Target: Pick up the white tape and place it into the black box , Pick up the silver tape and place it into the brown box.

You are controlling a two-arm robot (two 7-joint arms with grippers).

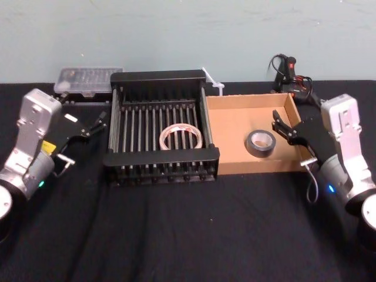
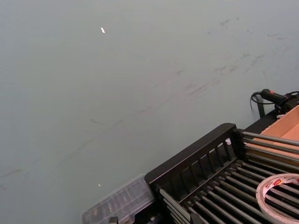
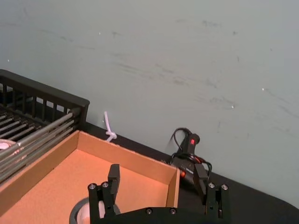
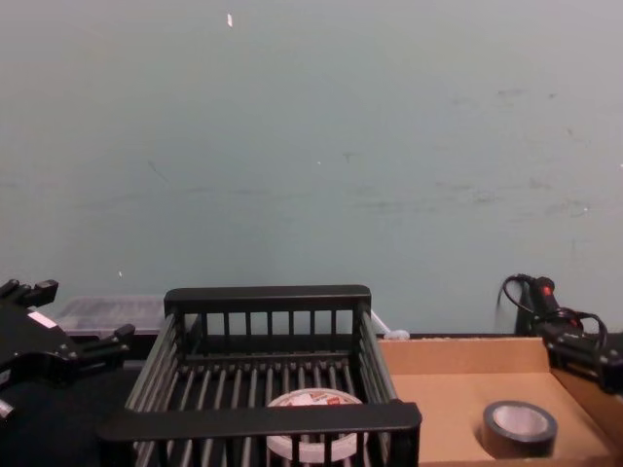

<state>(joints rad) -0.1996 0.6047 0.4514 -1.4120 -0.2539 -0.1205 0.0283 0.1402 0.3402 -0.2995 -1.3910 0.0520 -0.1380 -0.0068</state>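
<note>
r gripper [image 1: 282, 128] spread wide, empty, over right edge of brown box [image 1: 229, 132], right of frame, near silver tape [image 1: 259, 143], not touching. l gripper [image 1: 94, 124] open, empty, left of black box [image 1: 158, 76]. i count 1 white tape [image 1: 181, 138], flat in black box, frame centre, hole up; 1 silver tape, flat in brown box, hole up.

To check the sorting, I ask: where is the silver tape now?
In the head view the silver tape lies flat inside the brown box, on the robot's right, near the open right gripper.
</note>
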